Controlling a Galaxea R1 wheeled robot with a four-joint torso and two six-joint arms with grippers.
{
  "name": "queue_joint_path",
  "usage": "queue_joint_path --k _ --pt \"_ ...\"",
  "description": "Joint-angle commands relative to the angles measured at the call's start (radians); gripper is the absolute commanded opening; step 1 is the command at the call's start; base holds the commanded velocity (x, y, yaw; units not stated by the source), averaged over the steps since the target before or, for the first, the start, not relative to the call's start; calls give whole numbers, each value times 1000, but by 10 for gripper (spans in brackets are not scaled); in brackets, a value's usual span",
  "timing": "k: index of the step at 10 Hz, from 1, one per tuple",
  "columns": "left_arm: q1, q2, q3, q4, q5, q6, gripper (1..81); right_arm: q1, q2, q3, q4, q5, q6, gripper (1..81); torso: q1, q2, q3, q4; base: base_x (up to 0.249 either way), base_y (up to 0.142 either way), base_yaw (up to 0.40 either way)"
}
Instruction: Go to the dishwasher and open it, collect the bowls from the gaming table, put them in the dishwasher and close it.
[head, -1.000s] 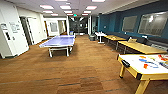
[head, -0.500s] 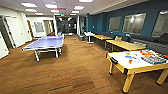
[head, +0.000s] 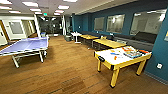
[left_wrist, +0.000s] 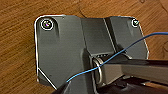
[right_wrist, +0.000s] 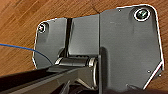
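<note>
The gaming table (head: 107, 53), with a white top and yellow legs, stands close at the right of the head view. On its far end lie small orange and blue items (head: 130, 52), too blurred to tell as bowls. The dishwasher is out of view. Both wrist views look down on the wooden floor (left_wrist: 17, 50) (right_wrist: 20, 20) past the robot's own dark plate.
A blue table-tennis table (head: 25, 45) stands at the left. Yellow wood-topped tables (head: 110, 43) line the dark blue wall (head: 160, 50) on the right, with a small white table (head: 75, 34) beyond them. A wide strip of wooden floor (head: 67, 65) runs between them toward the far hall.
The whole head view has shifted, so the camera moved: the white-topped table is now wholly in view at the right, and the table-tennis table sits further left.
</note>
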Motion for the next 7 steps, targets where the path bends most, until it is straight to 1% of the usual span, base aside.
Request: queue_joint_path --k 1,7 --pt "-55 -9 5 10 52 1 811 53 7 7 -5 -50 -2 811 1 0 0 0 0 0 -377" --pt "-55 -7 5 8 50 1 811 51 10 10 -7 -50 -2 811 1 0 0 0 0 0 -378"
